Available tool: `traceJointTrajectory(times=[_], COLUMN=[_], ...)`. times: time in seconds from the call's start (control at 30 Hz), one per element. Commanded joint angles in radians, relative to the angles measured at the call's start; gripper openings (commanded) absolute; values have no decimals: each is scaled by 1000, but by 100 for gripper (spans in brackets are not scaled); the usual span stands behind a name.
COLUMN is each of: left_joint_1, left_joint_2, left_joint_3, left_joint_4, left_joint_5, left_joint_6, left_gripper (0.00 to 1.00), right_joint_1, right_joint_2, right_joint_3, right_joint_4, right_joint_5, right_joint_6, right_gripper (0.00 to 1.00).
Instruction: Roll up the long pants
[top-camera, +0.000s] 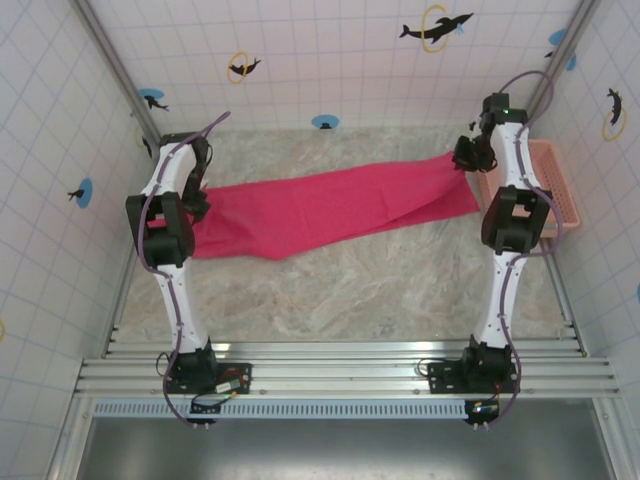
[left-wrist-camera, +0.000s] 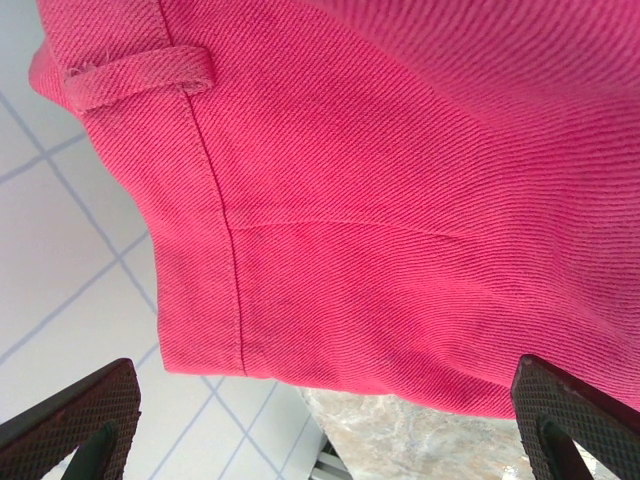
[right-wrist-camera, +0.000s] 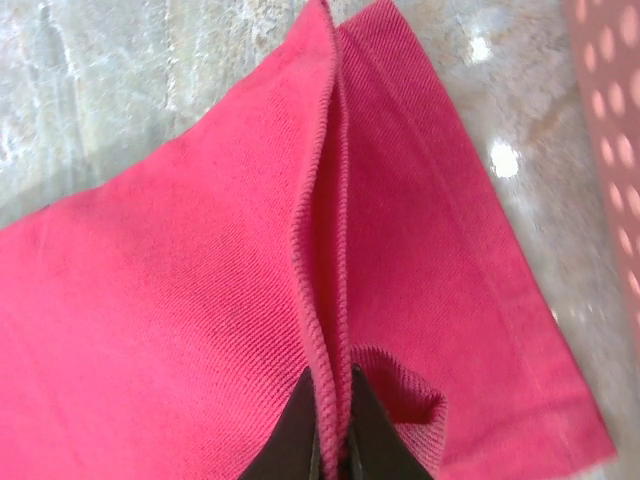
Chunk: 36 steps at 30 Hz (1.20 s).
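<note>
Though flat, long pants (top-camera: 330, 205) of diagonal twill.

From above, the left arm (top-camera: 165, 215) covered the waist end of the long pants (top-camera: 330, 205). The right pincer (top-camera: 468, 155) at the hem was too small to read its jaws. The right arm (top-camera: 515, 215) hid part of the basket (top-camera: 565, 190). At the left wrist, the left pincer (left-wrist-camera: 325, 415) had both fingertips (left-wrist-camera: 80, 415) cut by the bottom edge, and cloth ran off the top and right. At the right wrist, the basket was a blur at the right edge.
</note>
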Motion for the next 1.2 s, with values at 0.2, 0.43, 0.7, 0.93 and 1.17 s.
traceJointTrajectory(times=[0.2, 0.43, 0.7, 0.93, 1.17], left_joint_1=[-4, -5, 20, 52, 52], left_joint_2=[4, -7, -50, -95, -132], left_joint_3=[10, -5, -18, -59, -82], left_joint_4=[-4, -4, 6, -1, -42], left_joint_5=[33, 41, 102, 128, 182], left_joint_6=[26, 38, 54, 79, 28], left_gripper=[98, 98, 98, 97, 98], right_joint_1=[2, 8, -12, -10, -5], right_joint_2=[-104, -50, 148, 86, 42], right_joint_3=[-200, -225, 194, 33, -145], right_joint_4=[-133, -89, -203, -159, -72], right_joint_5=[109, 172, 169, 166, 160], right_joint_6=[-33, -34, -28, -38, -30], right_gripper=[0, 39, 51, 51, 46])
